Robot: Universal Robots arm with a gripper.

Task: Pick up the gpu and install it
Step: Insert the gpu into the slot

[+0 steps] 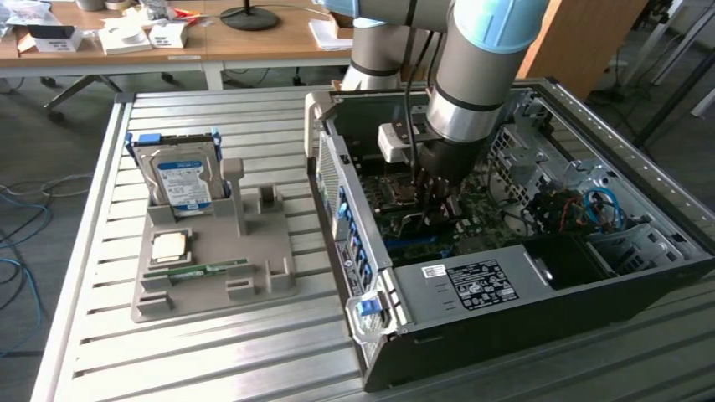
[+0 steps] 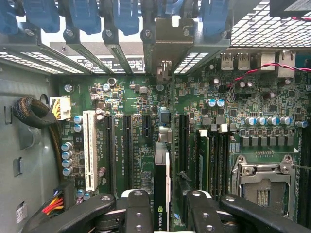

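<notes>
The gpu point(image 2: 162, 191) stands on edge in a slot of the green motherboard point(image 2: 121, 97); it is a thin dark card with a white edge and a green logo. Its grey metal bracket point(image 2: 165, 73) meets the case's rear slot row. My gripper point(image 2: 170, 206) straddles the card, with black fingers point(image 2: 139, 208) on either side. A narrow gap shows between the card and the far finger, so the jaws stand open around it. In the exterior view the gripper point(image 1: 434, 205) reaches down into the open computer case point(image 1: 480, 285), low over the motherboard.
A grey holder point(image 1: 213, 285) on the slatted table at the exterior view's left carries a hard drive point(image 1: 182, 180), a CPU chip point(image 1: 170, 244) and a green memory stick point(image 1: 207, 268). Near the card are a white slot point(image 2: 89, 150), memory slots, a CPU socket point(image 2: 262, 187) and cables point(image 2: 34, 114).
</notes>
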